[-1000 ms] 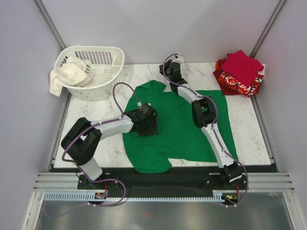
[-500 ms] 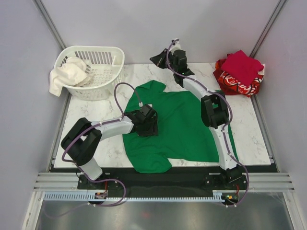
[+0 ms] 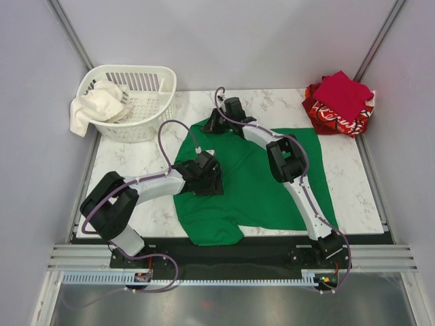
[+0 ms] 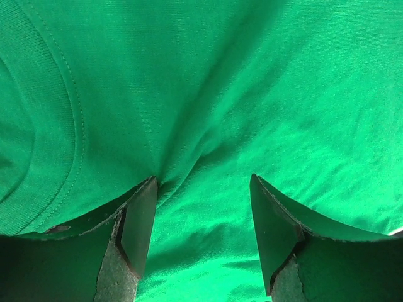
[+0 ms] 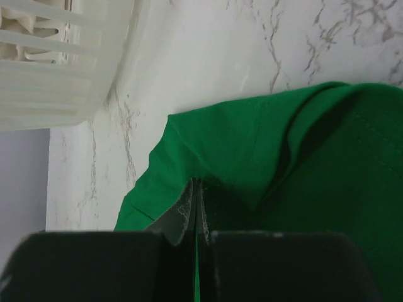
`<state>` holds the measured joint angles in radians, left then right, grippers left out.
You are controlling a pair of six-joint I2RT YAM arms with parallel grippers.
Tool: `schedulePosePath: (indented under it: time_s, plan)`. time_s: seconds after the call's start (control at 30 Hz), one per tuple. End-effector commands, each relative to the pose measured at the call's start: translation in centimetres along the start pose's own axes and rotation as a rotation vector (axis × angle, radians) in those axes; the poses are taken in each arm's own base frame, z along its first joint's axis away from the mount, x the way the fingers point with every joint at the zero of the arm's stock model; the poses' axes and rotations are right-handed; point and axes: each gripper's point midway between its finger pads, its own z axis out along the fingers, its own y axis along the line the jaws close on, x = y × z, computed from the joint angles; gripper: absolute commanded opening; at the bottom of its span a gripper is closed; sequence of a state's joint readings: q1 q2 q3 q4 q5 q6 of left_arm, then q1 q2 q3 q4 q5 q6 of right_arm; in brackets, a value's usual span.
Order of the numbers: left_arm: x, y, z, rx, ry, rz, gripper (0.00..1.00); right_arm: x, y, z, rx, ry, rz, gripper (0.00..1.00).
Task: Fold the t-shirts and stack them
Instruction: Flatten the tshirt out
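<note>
The bright green t-shirt (image 3: 262, 180) lies spread over the middle of the marble table (image 3: 192, 210). My left gripper (image 3: 212, 178) rests on its left part, open, with its fingers (image 4: 135, 220) pressed down on the green cloth (image 4: 208, 94) and nothing between them. My right gripper (image 3: 213, 123) is at the shirt's far left corner, shut on nothing, with the green cloth (image 5: 252, 145) right at its fingertips (image 5: 189, 207). The folded crimson t-shirt (image 3: 343, 92) lies on the red one with white print (image 3: 333, 121) at the far right corner.
A white slatted basket (image 3: 139, 102) stands at the far left corner, with a white cloth (image 3: 88, 109) hanging over its left rim. Its wall shows in the right wrist view (image 5: 50, 56), close to the right gripper. Grey walls close in the table.
The right arm has swung from behind the table's far edge down and left onto the shirt's far left corner. The left gripper has stayed on the shirt.
</note>
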<state>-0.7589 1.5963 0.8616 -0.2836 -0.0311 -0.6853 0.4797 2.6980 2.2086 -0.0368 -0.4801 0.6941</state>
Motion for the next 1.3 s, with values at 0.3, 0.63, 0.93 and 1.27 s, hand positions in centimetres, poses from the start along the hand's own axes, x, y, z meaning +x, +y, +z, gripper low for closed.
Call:
schedulePosePath:
  time_s: [0.3,0.63,0.93,1.27]
  plan:
    - [-0.6,-0.8,-0.6,0.046,-0.036,0.038,0.67,-1.9,-3.0,0.2,0.116,-0.071,-0.070,0.00]
    - [-0.6,-0.8,-0.5,0.049,-0.042,0.037,0.67,-12.8,-7.5,-0.7,0.314,-0.505,-0.093,0.00]
    - [-0.7,-0.8,-0.5,0.048,-0.046,0.034,0.66,-25.8,2.5,-9.0,0.123,-1.138,-0.143,0.17]
    - [-2.0,-1.6,-1.2,0.059,-0.088,0.024,0.68,-26.6,12.2,-22.7,0.108,-1.111,-0.259,0.71]
